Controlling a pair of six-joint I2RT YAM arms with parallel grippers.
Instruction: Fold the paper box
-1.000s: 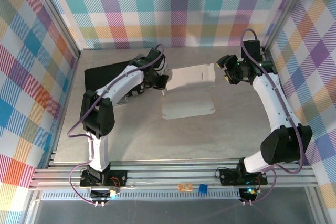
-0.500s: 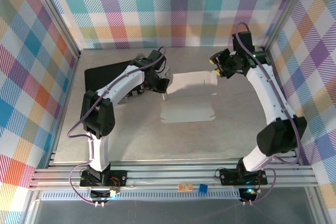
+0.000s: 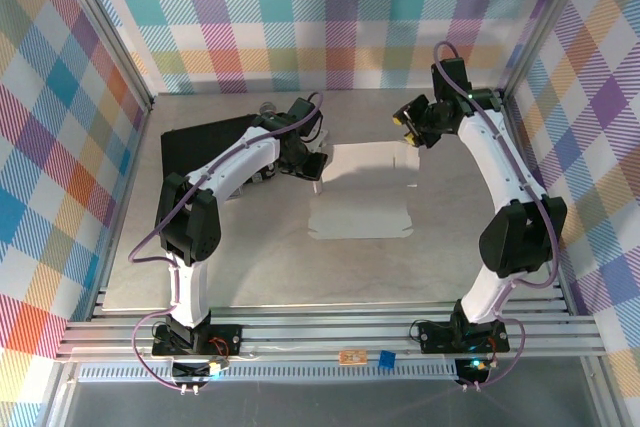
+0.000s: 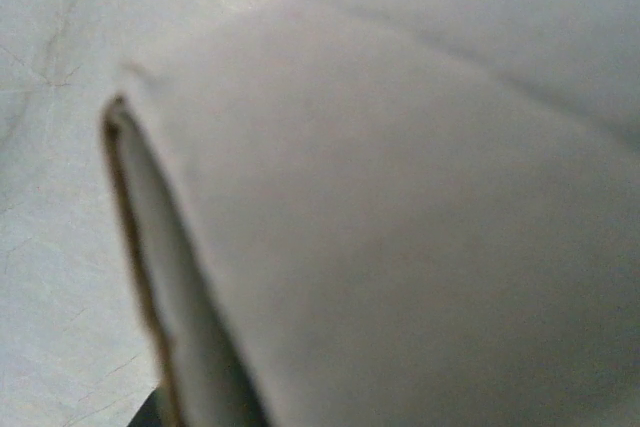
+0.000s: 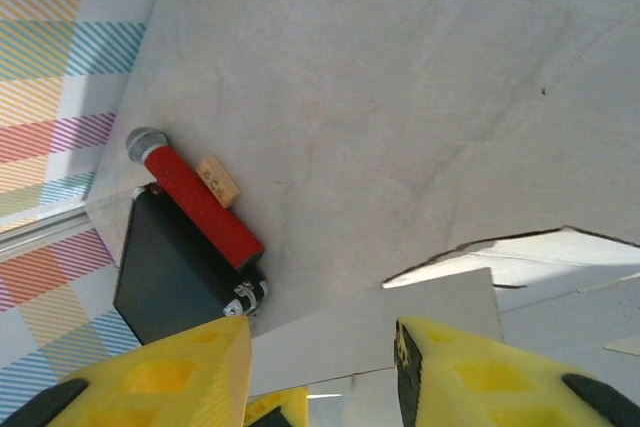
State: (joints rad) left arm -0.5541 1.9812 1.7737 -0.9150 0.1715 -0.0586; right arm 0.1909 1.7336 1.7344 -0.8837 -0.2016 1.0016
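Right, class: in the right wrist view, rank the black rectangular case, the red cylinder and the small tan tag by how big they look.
1. black rectangular case
2. red cylinder
3. small tan tag
All three lie close together, so nearness to the camera hardly affects this order.

Centre: paper box; case left of it, further back (cylinder alongside case's edge).
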